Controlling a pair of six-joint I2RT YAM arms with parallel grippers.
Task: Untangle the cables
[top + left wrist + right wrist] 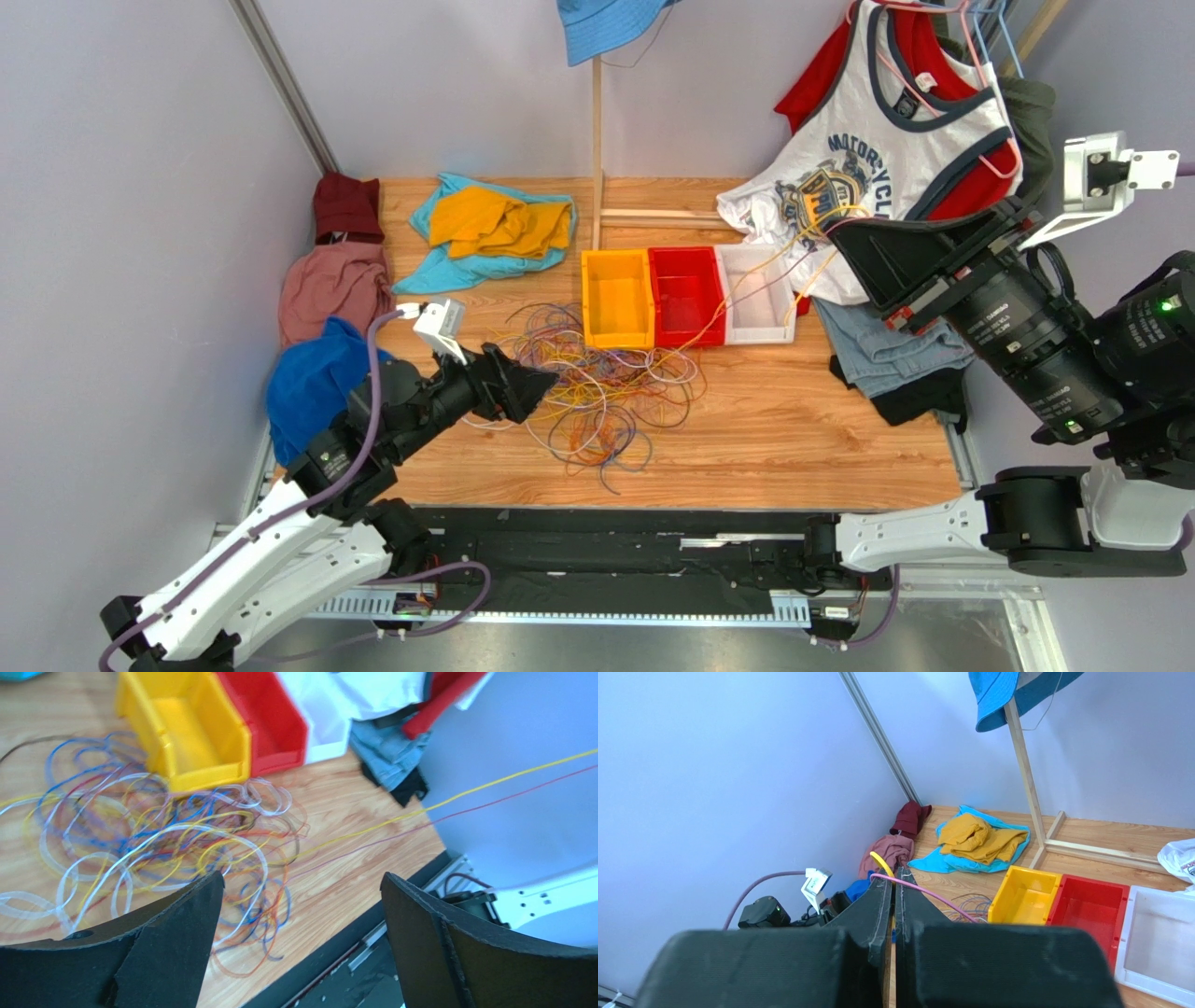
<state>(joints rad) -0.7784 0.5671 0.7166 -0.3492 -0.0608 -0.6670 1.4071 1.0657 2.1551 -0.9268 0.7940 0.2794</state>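
The cables (pixel 606 385) lie as a loose tangle of white, yellow, orange, blue and red loops on the wooden table, in front of the yellow bin. My left gripper (pixel 544 384) is well above the table at the tangle's left edge. In the left wrist view it (pixel 302 876) is open and empty, with the tangle (pixel 154 840) just beyond its left finger. My right gripper (pixel 839 233) is raised at the right. In the right wrist view it (pixel 893 875) is shut on a yellow strand (pixel 880 861) and a pink strand (pixel 934 894). Both strands run taut (pixel 491 784) from the tangle.
Yellow (pixel 617 298), red (pixel 687 294) and white (pixel 759 291) bins stand in a row behind the tangle. Clothes lie along the left edge (pixel 330 287) and back (pixel 491 228). A shirt (pixel 870 140) hangs at the back right over folded clothes (pixel 891 357). A wooden stand (pixel 598 140) rises mid-back.
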